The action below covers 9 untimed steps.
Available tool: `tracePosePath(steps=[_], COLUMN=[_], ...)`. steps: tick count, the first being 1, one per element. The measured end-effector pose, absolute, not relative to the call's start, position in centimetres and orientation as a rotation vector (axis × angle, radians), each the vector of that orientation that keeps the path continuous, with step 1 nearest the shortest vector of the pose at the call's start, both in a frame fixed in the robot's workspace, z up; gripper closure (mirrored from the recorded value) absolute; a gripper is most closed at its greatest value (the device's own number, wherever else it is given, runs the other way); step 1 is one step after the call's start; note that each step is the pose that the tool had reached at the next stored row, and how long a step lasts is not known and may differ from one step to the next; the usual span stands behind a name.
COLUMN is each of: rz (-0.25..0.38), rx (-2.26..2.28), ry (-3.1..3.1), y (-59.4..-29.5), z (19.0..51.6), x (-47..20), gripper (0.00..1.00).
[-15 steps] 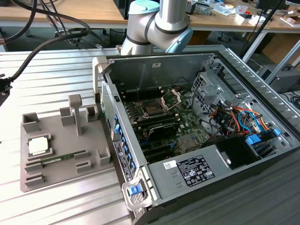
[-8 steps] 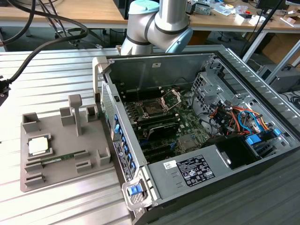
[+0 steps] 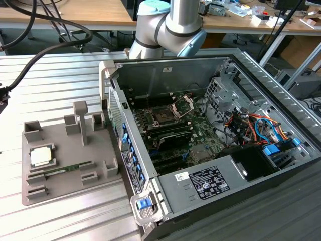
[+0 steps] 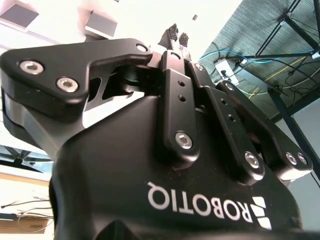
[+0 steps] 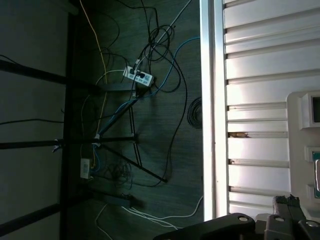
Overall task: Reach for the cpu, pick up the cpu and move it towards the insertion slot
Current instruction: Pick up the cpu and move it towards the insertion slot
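**Closed gripper (image 4: pixel 178 34), cpu (image 3: pixel 41 156) in grey tray (image 3: pixel 62 145)**

I see the cpu lying flat in the grey tray at the exterior view's left, well apart from the insertion slot (image 3: pixel 164 116) inside the open case (image 3: pixel 210 65). Fingertips together, nothing held.

Silvery-white cpu (image 3: pixel 40 156), grey tray (image 3: pixel 70 187), black pincer (image 4: pixel 178 36)

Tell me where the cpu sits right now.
In the exterior view, the cpu lies in a recess of the grey tray at the exterior view's left, beside the green memory stick and outside the computer case.
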<state>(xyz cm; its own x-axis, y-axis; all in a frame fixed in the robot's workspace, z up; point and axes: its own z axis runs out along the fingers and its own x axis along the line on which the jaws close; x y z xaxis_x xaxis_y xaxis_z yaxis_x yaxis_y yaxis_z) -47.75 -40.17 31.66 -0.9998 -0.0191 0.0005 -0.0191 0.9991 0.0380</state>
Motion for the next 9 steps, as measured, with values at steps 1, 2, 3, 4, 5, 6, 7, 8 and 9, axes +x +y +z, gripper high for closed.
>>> tracePosePath(steps=[1, 2, 3, 4, 5, 6, 7, 8, 9], rz=[-0.060, -0.060, -0.060, -0.060, -0.060, -0.060, -0.060, -0.060, -0.060], rx=[0.030, 0.030, 0.030, 0.030, 0.030, 0.030, 0.030, 0.030, 0.030], ry=[-3.140, -3.140, -3.140, -3.140, -3.140, -3.140, -3.140, -3.140, -3.140], y=[-40.17, -40.17, -40.17, -40.17, -40.17, -40.17, -40.17, -40.17, -40.17], z=[31.63, 31.60, 31.58, 31.55, 31.52, 31.49, 31.45, 31.42, 31.39], x=[-47.77, -47.79, -47.81, -47.84, -47.86, -47.89, -47.92, -47.95, -47.97], gripper=[0.90, 0.90, 0.90, 0.90, 0.90, 0.90, 0.90, 0.90, 0.90])
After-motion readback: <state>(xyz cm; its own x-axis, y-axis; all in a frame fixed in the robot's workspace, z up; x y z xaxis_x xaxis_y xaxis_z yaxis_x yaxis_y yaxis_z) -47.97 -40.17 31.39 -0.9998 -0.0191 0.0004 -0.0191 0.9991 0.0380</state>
